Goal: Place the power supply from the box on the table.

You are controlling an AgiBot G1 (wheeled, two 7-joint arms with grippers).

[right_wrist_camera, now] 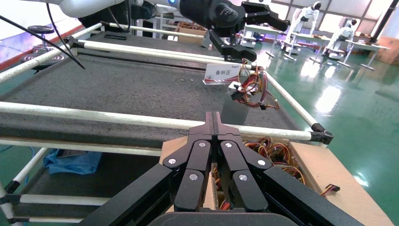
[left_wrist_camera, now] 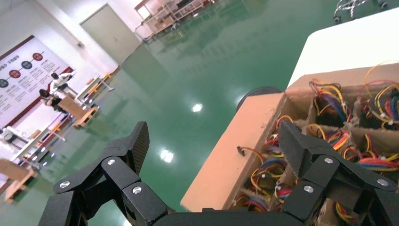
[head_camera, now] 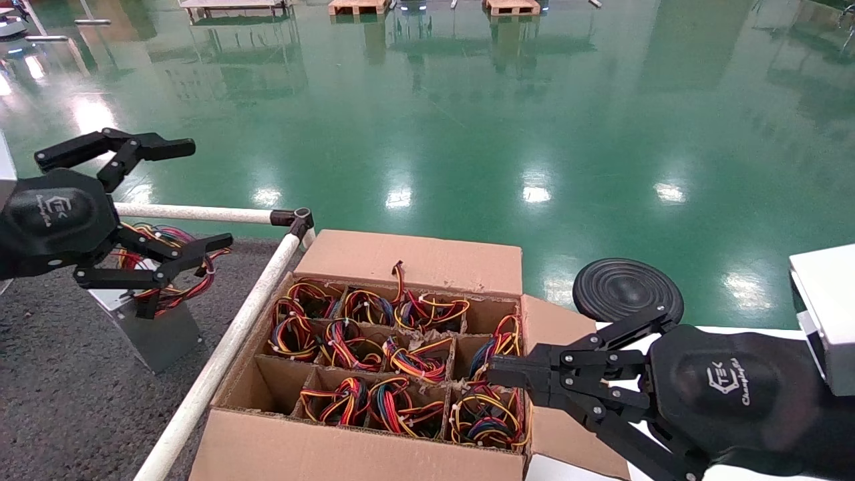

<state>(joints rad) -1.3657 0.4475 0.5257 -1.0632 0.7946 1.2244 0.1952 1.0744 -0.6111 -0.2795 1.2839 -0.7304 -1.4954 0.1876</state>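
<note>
One power supply [head_camera: 160, 337], a silver-grey block with coloured wires on top, stands upright on the dark grey table [head_camera: 60, 401]; it also shows in the right wrist view [right_wrist_camera: 234, 110]. My left gripper [head_camera: 200, 197] hangs open just above its wires, holding nothing [left_wrist_camera: 214, 141]. The brown box [head_camera: 414, 257] sits beside the table, and wire bundles of several more power supplies [head_camera: 401, 361] fill its cells. My right gripper [head_camera: 494, 371] is shut and empty over the box's right-hand cells [right_wrist_camera: 214, 117].
A white pipe rail [head_camera: 220, 361] separates the table from the box. A black round disc [head_camera: 628, 287] lies beyond the box on the right. The box rests on a white tabletop [left_wrist_camera: 348, 42]. A small label sign [right_wrist_camera: 221, 74] stands on the table behind the power supply.
</note>
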